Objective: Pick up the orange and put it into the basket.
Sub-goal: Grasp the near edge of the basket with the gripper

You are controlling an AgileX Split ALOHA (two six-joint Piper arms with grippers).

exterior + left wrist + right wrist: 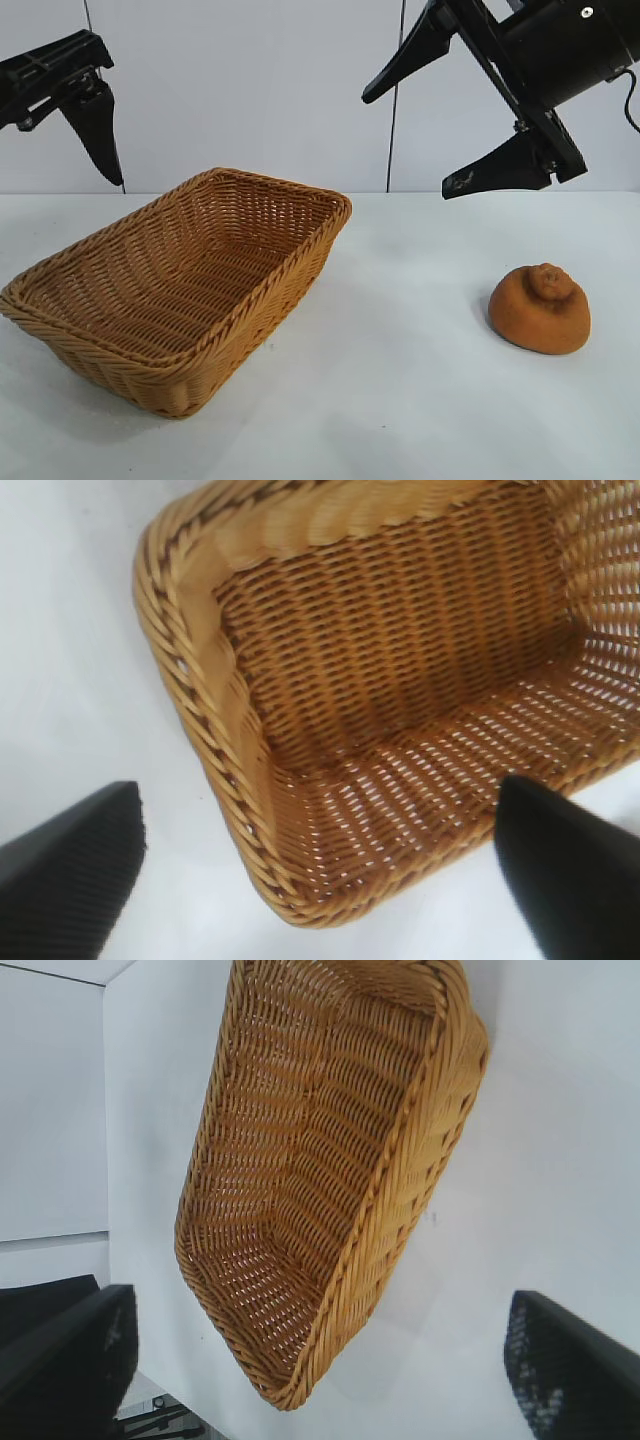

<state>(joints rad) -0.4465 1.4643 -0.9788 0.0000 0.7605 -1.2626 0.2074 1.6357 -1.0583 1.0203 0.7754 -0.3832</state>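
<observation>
The orange (540, 310), a dull orange-brown lump with a knobby bump on top, sits on the white table at the right. The wicker basket (296, 262) stands empty at the left, well apart from it. My right gripper (413, 140) hangs open and empty high above the table, up and to the left of the orange. My left gripper (72, 140) is open and empty, raised at the far left above the basket's back corner. The left wrist view looks between its fingers (80, 860) at the basket (190, 670). The right wrist view also shows the basket (400, 1150). The orange is out of both wrist views.
The white table (400, 400) runs back to a pale wall. Bare tabletop lies between the basket and the orange. The table's edge and dark parts of my left gripper show in the right wrist view.
</observation>
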